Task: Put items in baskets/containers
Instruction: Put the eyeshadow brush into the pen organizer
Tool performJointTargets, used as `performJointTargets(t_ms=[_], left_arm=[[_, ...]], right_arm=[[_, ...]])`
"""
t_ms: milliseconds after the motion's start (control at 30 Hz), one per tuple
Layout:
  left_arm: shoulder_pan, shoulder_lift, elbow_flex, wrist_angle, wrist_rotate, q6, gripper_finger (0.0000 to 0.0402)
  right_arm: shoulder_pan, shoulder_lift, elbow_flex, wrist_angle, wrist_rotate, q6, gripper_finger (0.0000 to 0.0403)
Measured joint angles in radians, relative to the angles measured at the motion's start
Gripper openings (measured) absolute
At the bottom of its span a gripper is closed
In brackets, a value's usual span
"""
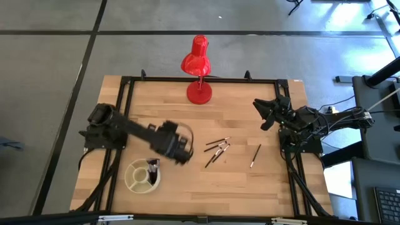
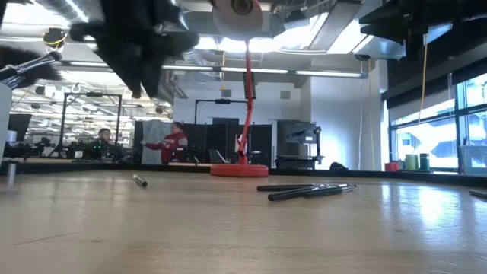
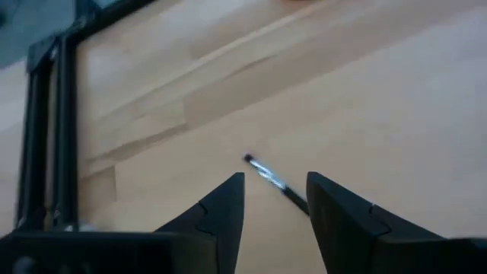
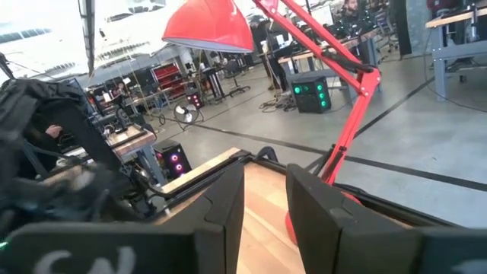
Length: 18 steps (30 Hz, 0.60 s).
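Observation:
A round cream dish (image 1: 139,181) with compartments sits near the table's front left, with a few dark brushes (image 1: 152,167) standing in it. Several thin dark brushes (image 1: 217,148) lie loose on the wood at mid-table, and another one (image 1: 255,155) lies to their right. My left gripper (image 1: 185,154) hovers between the dish and the loose brushes, open and with nothing in it. In its wrist view, one brush (image 3: 262,172) lies on the table beyond the fingertips of my left gripper (image 3: 275,183). My right gripper (image 1: 260,114) waits at the right side, open with nothing in it (image 4: 265,179).
A red desk lamp (image 1: 199,74) stands on its round base at the table's far middle. A black frame (image 1: 128,84) runs round the tabletop. Bare wood lies between the loose brushes and the front edge. People show in the room beyond the table (image 2: 173,141).

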Motion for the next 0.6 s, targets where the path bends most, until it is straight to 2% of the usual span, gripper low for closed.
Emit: performJointTargets(t_ms=[167,333,433,600], left_arm=[[0.146,0.004,-0.075,0.090,0.041,0.020,0.0168],[0.226,0.004,-0.194,0.276,0.173,0.029,0.0207],[0.254,0.004,-0.224,0.301,0.233,-0.016,0.0232],[0.282,0.004,-0.235,0.317,0.197,-0.102,0.0252]], right_arm=[[0.000,0.000,0.000,-0.016,0.001,0.003,0.0100],[0.000,0.000,0.000,-0.090,0.000,0.054,0.0100],[-0.001,0.000,0.000,-0.095,0.000,0.057,0.0100],[-0.001,-0.001,0.000,-0.092,-0.027,0.057,0.0100]])
